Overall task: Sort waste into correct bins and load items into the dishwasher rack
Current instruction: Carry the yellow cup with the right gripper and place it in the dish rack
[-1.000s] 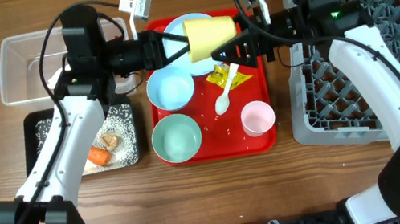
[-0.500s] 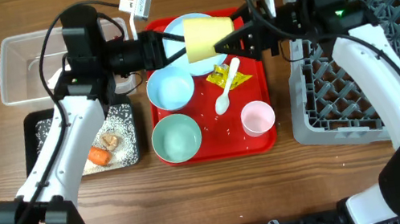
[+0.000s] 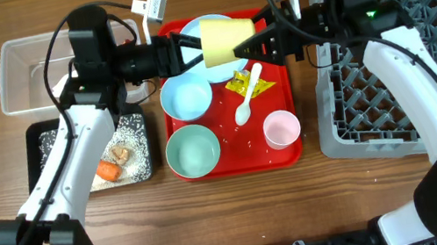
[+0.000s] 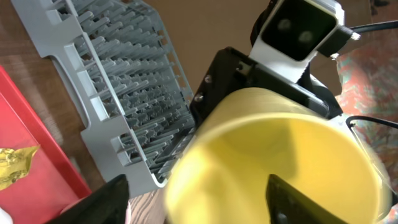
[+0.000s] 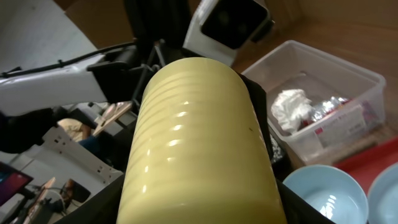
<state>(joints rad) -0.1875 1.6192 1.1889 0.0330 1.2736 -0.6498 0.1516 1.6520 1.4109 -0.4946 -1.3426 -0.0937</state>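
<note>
The right hand (image 3: 255, 45), clasping the yellow cup (image 3: 227, 39), has barely moved. The left hand (image 3: 189, 52) has an unclear grip, so a handover is likely.

The overhead camera looks straight down on the whole wooden tabletop (image 3: 240, 199). The left wrist camera faces right, close on the small yellow plastic cup (image 4: 280, 168), with the large grey plastic pegged rack (image 4: 124, 81) behind. The right wrist camera faces left, close on that same cup, with the clear plastic rectangular tub (image 5: 323, 112) behind.
</note>
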